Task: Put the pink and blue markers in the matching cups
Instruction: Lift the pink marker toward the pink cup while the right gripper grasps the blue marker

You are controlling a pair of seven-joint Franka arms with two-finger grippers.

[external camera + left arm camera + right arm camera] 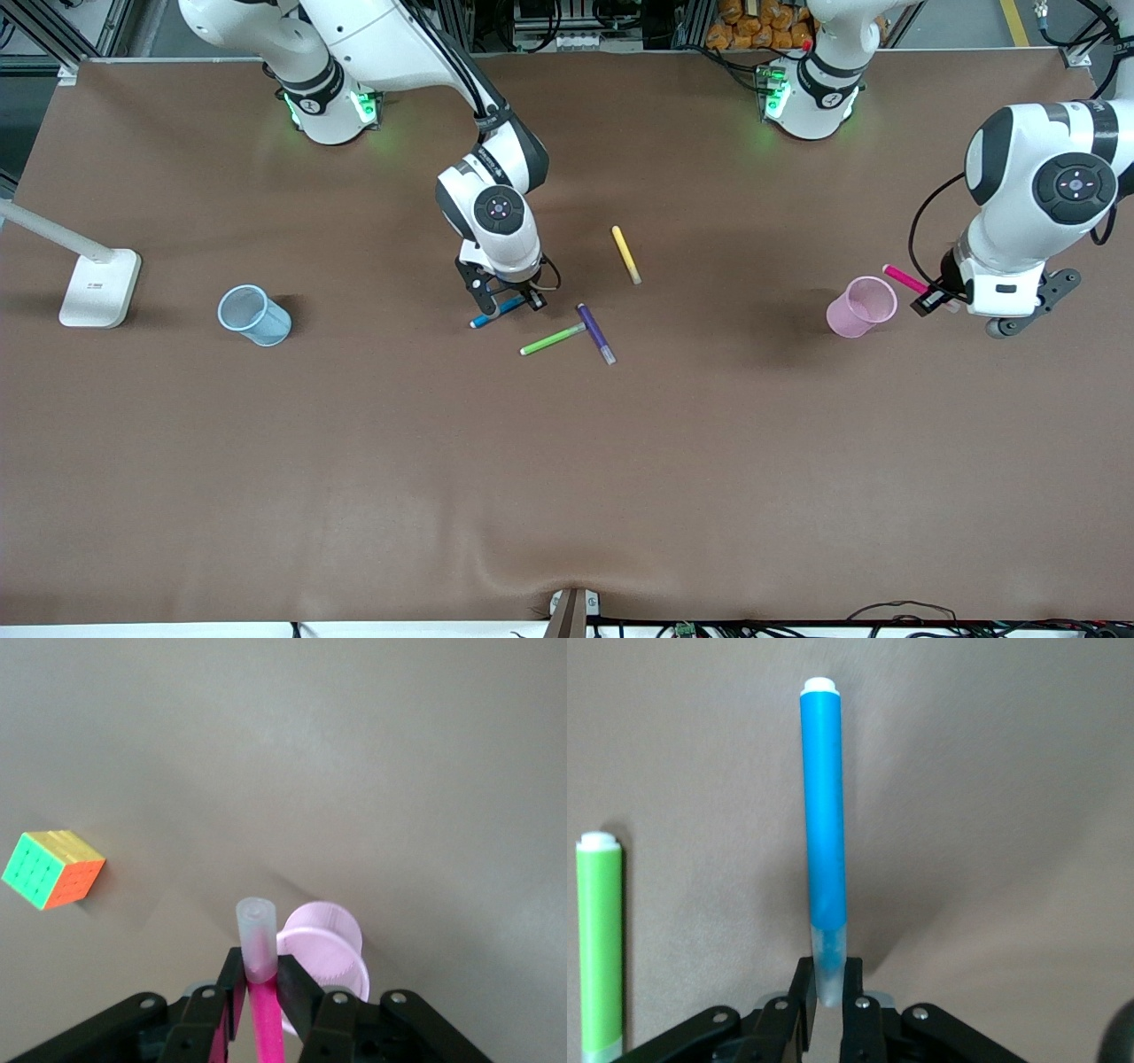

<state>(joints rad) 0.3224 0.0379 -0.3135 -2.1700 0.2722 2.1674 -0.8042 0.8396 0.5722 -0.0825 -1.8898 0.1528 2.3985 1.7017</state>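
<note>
My right gripper point(511, 304) is down at the table's middle, shut on the clear-capped end of the blue marker point(496, 312). The blue body point(824, 815) sticks out from the shut jaws point(829, 988) and its white end points away. My left gripper point(932, 298) is shut on the pink marker point(904, 278), held in the air beside the pink cup point(861, 307). In the left wrist view the marker's clear cap point(257, 939) pokes past the fingertips point(262, 970), with the pink cup point(330, 948) just past it. The blue cup point(255, 315) stands toward the right arm's end of the table.
A green marker point(554, 338) and a dark purple marker point(596, 333) lie touching beside the right gripper, nearer the front camera. A yellow marker point(626, 254) lies farther back. A white lamp base point(99, 288) sits past the blue cup. A colour cube point(53, 870) shows in the left wrist view.
</note>
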